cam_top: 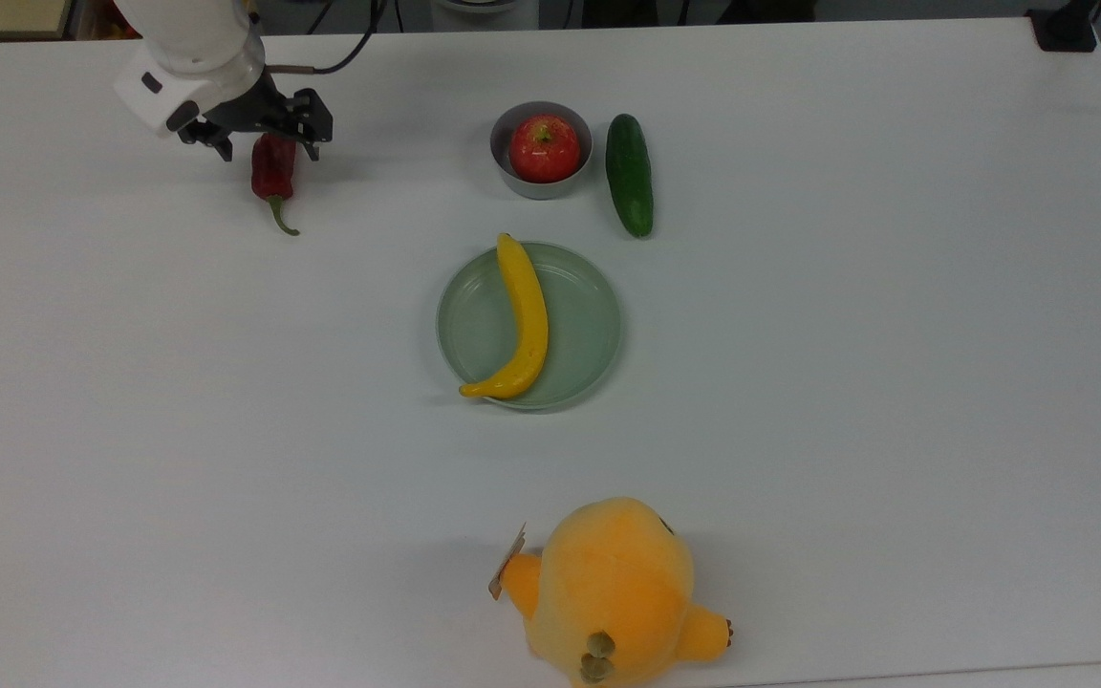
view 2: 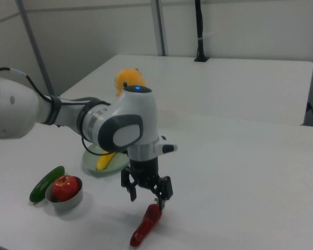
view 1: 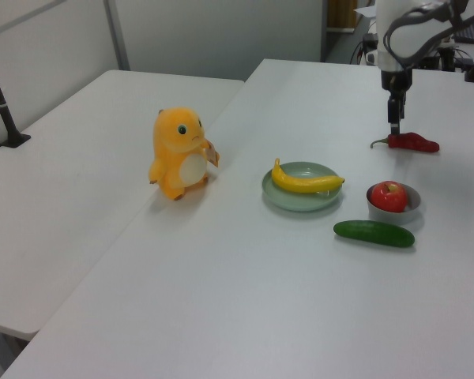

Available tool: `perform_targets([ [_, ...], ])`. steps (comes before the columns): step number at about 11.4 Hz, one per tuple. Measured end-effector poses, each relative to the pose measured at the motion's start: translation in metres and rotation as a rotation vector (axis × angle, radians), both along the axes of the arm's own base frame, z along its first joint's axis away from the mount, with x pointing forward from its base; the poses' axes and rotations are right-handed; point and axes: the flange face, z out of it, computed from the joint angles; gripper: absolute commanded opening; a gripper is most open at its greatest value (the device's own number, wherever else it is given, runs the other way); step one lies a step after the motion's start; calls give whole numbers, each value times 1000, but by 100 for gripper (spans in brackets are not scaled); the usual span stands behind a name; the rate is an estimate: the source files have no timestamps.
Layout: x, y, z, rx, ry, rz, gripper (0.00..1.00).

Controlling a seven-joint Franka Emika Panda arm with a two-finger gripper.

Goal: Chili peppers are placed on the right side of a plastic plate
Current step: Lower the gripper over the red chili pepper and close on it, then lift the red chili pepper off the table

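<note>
With our gripper (cam_top: 265,141) spread open and empty astride the chili pepper (cam_top: 272,172), closing off-centre could roll the glossy pepper away across the worktop (cam_top: 799,430).

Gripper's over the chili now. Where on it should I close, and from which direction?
Take the chili pepper across its thick red body, near the blunt end, not the thin curved green stem. It lies flat on the table, lengthwise up and down in the top view, so come straight down with the open gripper and one finger on each long side. The fingers already seem to straddle it.
</note>
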Motion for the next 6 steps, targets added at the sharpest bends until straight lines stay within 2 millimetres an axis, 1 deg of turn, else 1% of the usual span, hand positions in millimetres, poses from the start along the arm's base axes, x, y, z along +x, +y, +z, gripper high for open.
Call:
perform_targets([
  [1,-4,-3,-17,-9,15,1,100],
  [2,-6,-5,-25,-22,28,11,88],
  [3,-7,-7,-30,-38,45,23,65],
  [4,-10,-9,-35,-52,61,34,36],
  [5,-12,-10,-38,-59,71,42,15],
  [6,-13,-10,-39,-60,74,44,4],
])
